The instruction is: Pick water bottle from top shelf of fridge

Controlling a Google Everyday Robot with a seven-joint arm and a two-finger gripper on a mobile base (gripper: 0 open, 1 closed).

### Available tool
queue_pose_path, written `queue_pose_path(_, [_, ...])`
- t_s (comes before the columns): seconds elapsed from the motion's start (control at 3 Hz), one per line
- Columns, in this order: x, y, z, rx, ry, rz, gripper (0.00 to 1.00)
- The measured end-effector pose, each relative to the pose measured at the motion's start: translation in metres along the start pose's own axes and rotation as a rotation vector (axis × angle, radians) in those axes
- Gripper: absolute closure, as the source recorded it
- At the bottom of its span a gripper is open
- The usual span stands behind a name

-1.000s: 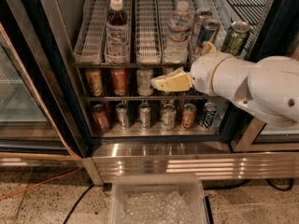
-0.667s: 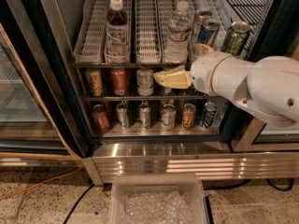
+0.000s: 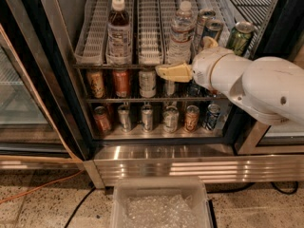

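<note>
The clear ribbed plastic water bottle with a white cap stands upright at the front of the pale-grey slotted top shelf of the black-framed fridge, ungrasped. The yellowish gripper hovers just below the bottle's base; it is wide open. Grasping and lifting out remain.

Gripper, just below the water bottle, and its arm hide middle-row cans at right. Top shelf rear cut off by upper edge; can labels illegible.
</note>
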State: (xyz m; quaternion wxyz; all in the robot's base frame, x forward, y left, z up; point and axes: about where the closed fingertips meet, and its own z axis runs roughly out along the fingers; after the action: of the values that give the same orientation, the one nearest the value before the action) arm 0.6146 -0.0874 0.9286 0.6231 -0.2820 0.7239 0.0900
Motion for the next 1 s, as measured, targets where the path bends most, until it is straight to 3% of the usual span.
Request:
queue_pose_path(0.33, [0.0027,-0.0089,0.0127,0.062,-0.019,0.039,0.07])
queue_pose_path(1.0, [0.0009,-0.0118,0.0226,0.155,-0.065,0.099,0.21])
